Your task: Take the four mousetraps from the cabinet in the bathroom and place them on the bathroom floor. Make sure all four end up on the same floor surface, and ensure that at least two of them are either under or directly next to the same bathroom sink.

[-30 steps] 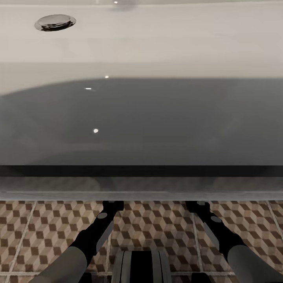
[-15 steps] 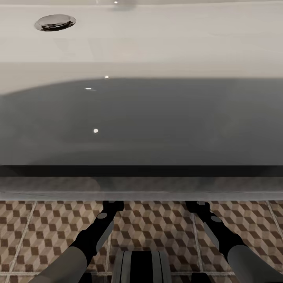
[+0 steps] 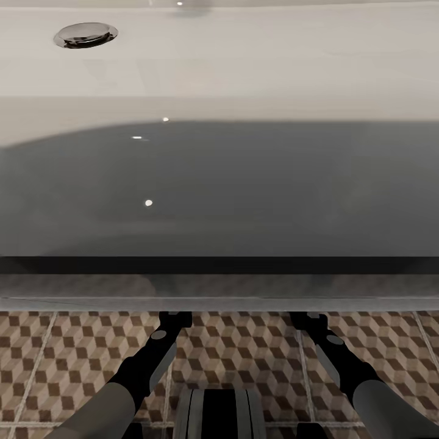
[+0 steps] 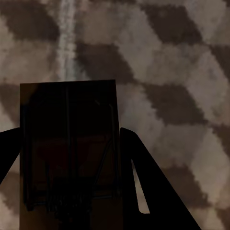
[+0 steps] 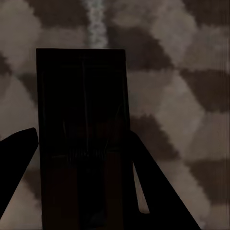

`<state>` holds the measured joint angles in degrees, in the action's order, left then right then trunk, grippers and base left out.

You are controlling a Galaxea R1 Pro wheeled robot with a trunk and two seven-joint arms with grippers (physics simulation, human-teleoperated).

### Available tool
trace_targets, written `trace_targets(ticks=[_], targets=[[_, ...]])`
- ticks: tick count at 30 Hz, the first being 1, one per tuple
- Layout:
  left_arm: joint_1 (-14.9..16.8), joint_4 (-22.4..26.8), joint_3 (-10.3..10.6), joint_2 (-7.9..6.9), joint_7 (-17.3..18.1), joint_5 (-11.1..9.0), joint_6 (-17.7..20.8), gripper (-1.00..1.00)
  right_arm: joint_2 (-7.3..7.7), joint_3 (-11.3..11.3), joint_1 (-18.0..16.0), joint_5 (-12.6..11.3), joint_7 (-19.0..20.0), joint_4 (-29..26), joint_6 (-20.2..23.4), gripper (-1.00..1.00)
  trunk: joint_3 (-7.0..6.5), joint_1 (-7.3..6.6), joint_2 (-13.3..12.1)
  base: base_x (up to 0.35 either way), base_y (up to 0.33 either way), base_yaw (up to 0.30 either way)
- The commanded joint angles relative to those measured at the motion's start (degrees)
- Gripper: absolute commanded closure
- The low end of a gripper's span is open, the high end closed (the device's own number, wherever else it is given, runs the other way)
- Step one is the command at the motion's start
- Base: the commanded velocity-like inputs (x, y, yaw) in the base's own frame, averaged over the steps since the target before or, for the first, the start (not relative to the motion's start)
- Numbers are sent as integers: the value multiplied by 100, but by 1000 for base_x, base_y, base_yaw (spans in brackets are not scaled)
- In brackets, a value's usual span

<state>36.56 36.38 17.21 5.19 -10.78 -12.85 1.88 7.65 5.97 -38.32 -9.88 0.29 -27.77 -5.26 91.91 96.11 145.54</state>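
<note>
In the left wrist view a mousetrap [image 4: 67,108], a dark flat board with metal wire parts, sits between the fingers of my left gripper [image 4: 70,136], which is shut on it just above the cube-patterned bathroom floor [image 4: 163,72]. My right gripper [image 5: 82,136] is likewise shut on a second mousetrap [image 5: 81,81] over the floor [image 5: 191,96]. Seen from the head, both forearms [image 3: 160,344] [image 3: 322,344] reach forward under the front edge of the white bathroom sink [image 3: 244,67], and that edge hides the grippers and traps.
The sink's chrome drain [image 3: 85,35] lies at the far left of the basin. Its straight front rim [image 3: 219,302] overhangs the arms. Tiled floor [image 3: 55,360] with pale grout lines spreads on both sides of my base [image 3: 218,414].
</note>
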Motion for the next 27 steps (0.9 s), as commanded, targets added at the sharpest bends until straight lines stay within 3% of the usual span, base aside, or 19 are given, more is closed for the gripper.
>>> trace_targets(ticks=[1,27], targets=[[0,-4,1,2,-12,20,5,100,0,0,0,1,-18,0,0,100,0,0,0,0,0,0],[0,-17,1,12,-3,20,256,100,1,0,0,12,-47,0,-18,100,0,0,0,0,0,0]])
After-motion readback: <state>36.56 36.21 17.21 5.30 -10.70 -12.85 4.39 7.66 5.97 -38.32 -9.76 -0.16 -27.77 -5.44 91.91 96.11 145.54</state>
